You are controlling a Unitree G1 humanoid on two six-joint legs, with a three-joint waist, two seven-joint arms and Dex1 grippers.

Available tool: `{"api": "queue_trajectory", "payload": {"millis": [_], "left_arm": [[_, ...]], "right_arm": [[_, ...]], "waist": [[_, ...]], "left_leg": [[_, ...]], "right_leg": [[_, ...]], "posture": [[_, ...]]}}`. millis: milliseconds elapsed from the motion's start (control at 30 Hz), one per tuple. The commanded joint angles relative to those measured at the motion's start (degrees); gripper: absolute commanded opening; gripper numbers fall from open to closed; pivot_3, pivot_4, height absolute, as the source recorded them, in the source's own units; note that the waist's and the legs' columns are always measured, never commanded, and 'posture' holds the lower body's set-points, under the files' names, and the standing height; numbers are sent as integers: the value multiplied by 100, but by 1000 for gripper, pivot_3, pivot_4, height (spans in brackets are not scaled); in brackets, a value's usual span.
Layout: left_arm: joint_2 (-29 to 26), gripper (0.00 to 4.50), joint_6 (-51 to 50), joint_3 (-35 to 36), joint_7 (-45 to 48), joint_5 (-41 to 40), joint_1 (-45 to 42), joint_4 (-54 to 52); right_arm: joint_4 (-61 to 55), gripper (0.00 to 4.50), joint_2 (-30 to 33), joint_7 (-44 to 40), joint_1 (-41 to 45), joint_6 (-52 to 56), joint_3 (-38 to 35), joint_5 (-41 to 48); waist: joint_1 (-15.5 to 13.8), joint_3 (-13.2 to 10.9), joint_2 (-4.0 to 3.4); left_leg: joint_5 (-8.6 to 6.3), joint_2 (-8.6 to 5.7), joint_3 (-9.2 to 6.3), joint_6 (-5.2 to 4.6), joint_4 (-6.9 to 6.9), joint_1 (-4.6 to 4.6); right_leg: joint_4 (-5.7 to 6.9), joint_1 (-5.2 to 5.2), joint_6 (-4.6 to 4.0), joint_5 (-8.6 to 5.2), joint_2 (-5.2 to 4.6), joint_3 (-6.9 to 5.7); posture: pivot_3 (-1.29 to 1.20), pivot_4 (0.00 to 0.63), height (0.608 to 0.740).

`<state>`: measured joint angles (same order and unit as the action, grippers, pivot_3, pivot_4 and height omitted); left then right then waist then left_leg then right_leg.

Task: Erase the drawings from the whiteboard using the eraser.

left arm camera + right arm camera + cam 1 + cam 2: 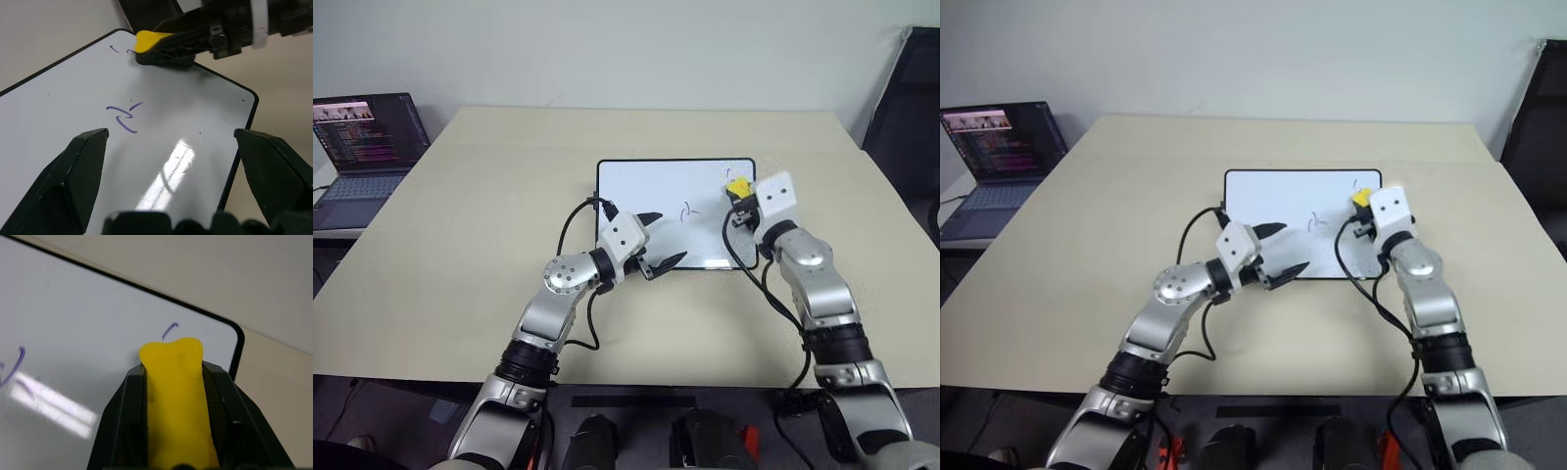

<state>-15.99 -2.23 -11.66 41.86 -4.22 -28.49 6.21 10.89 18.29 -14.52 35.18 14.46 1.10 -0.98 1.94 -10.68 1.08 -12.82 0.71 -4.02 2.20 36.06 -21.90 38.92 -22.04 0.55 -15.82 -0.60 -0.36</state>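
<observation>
Just beyond the eraser (175, 396) tip lies a short mark (169, 330) near the whiteboard (646, 191) corner; right gripper (740, 201) clamps the eraser — nearer arm; left gripper (658, 240) gapes, empty.

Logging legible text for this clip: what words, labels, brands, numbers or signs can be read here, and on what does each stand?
None can be read.
laptop: coloured lines on its screen, too small to read.
whiteboard: only marker drawings, a squiggle near the middle and short strokes by the eraser; no letters or numbers.
right gripper and left gripper: plain white blocks behind them, no label legible.
</observation>
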Motion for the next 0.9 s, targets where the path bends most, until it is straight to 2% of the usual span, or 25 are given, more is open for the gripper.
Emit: {"api": "queue_trajectory", "payload": {"millis": [33, 633, 900], "left_arm": [[6, 4500, 37, 12, -24, -16, -72, -198], [-26, 4500, -86, 2, -14, -21, -39, -295], [-7, 4500, -93, -14, -10, -35, -29, -308]], "right_arm": [[440, 1175, -118, 1, 257, -145, 41, -36], [1085, 1175, -379, 97, 692, -613, 37, -39], [1027, 1175, 122, 286, 271, -278, -121, -319]], "waist": [[0, 0, 0], [12, -1, 1], [-33, -1, 4]], "left_leg": [[0, 0, 0, 0, -2, -4], [-1, 2, 81, 0, -8, 4], [-1, 0, 86, 0, -8, 1]], "right_leg": [[-1, -4, -1, -1, 0, 0], [-2, -28, 21, 13, 7, 118], [-9, -29, 26, 16, 4, 122]], "posture": [[0, 150, 740], [0, 150, 740], [0, 150, 740]]}}
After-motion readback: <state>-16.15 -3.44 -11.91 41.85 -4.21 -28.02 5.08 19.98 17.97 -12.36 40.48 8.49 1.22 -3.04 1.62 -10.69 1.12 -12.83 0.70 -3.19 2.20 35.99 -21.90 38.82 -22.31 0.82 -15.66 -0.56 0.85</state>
